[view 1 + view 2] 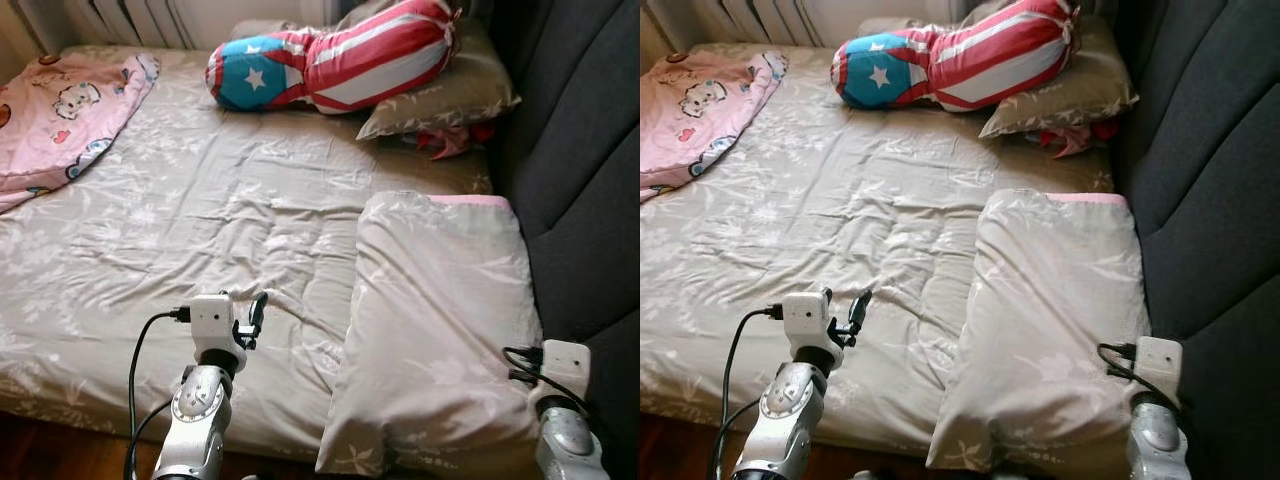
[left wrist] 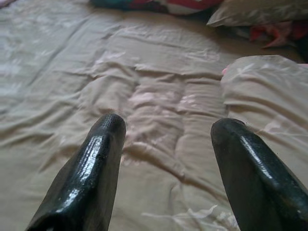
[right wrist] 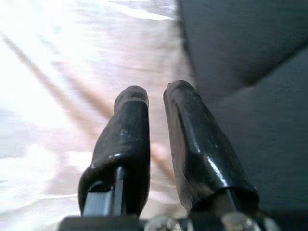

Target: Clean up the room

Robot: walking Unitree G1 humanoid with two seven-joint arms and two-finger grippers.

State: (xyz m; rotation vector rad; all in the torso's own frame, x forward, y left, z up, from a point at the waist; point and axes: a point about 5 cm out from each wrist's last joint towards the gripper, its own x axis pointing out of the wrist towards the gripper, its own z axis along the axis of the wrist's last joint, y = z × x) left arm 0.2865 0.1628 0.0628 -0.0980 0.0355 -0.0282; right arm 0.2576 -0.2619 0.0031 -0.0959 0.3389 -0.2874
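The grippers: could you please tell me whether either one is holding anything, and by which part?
Nothing is held. The left gripper is open above the sheet; the right gripper is partly open, empty.

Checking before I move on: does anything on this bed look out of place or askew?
Yes. The pink blanket lies bunched at the bed's far left corner, and a red item pokes out from under the far pillow. The sheet is wrinkled.

A grey pillow (image 1: 435,330) lies on the bed (image 1: 200,220) beside the left claw (image 1: 258,312).
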